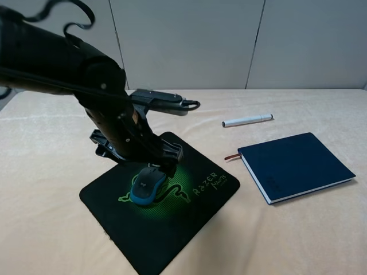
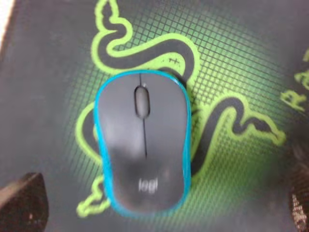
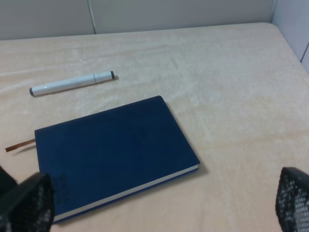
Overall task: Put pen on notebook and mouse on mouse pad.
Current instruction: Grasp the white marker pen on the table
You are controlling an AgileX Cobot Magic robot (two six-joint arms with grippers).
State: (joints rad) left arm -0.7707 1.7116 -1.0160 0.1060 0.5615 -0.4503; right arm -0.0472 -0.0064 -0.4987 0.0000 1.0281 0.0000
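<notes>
The mouse [image 1: 148, 184] [image 2: 143, 142], dark grey with teal sides, rests on the green logo of the black mouse pad [image 1: 172, 235] [image 2: 43, 96]. My left gripper [image 1: 150, 166] [image 2: 161, 205] hovers just over it, open, its fingertips [image 2: 21, 203] wide apart and clear of the mouse's sides. The white pen [image 1: 247, 120] [image 3: 72, 83] lies on the cloth behind the closed navy notebook [image 1: 295, 166] [image 3: 116, 150], apart from it. My right gripper [image 3: 159, 212] is open and empty high above the table; it is out of the exterior view.
A beige cloth [image 1: 51, 137] covers the table. Grey wall panels [image 1: 189, 40] stand behind it. The notebook's ribbon [image 1: 231, 156] points toward the mouse pad. The table's right edge [image 3: 289, 43] runs well away from the notebook's side.
</notes>
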